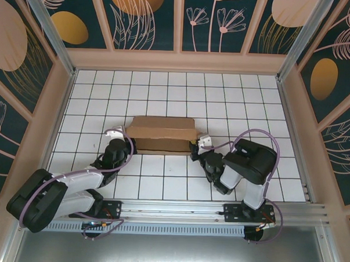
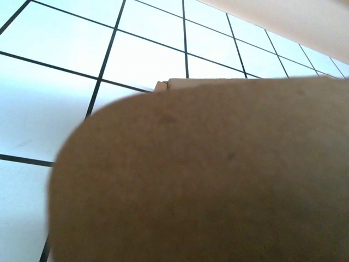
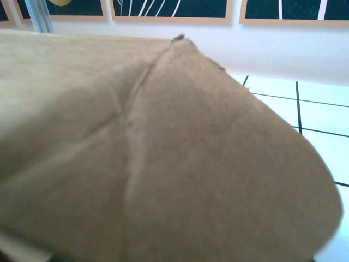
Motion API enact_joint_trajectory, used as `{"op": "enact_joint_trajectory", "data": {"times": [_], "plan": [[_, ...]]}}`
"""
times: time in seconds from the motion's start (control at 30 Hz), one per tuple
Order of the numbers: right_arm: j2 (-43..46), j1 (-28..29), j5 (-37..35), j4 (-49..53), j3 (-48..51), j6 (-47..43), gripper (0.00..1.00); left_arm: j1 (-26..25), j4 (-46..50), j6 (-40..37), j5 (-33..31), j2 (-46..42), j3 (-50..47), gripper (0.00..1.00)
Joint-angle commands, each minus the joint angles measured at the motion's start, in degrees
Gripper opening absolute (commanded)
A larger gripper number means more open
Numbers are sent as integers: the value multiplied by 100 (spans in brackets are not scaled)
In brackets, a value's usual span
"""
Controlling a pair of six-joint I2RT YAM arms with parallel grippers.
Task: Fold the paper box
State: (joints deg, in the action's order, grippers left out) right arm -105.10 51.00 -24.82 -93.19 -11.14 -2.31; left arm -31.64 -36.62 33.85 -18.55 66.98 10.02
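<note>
Plain brown corrugated cardboard paper box [image 1: 162, 130] sits centre frame on the white tiled worktop [image 1: 161, 182]. It looks mostly folded into a shallow box, with the rounded end flap [image 2: 207, 174] probably untucked. Left claw [image 1: 123, 138] closed at box's left end; right claw [image 1: 195, 147] at right end, opening can't tell.

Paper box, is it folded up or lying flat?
Folded up, at least partly: the paper box forms a shallow block, front wall raised, panel across the top. Fully shut? Cannot tell.

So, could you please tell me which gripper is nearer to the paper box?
Too close to call: left gripper sits at the paper box at its left end, right gripper at its right end.
</note>
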Motion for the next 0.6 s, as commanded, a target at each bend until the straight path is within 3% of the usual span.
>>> {"op": "enact_joint_trajectory", "data": {"times": [0.0,0.23,0.57], "plan": [[185,59,109,-499,138,72,27,-27,-79,-128,-141,72,-40,0],[416,59,505,-490,383,156,38,-35,-78,-170,-121,123,17,0],[1196,52,-133,-446,1062,486,39,-36,-73,-160,-187,130,61,0]]}}
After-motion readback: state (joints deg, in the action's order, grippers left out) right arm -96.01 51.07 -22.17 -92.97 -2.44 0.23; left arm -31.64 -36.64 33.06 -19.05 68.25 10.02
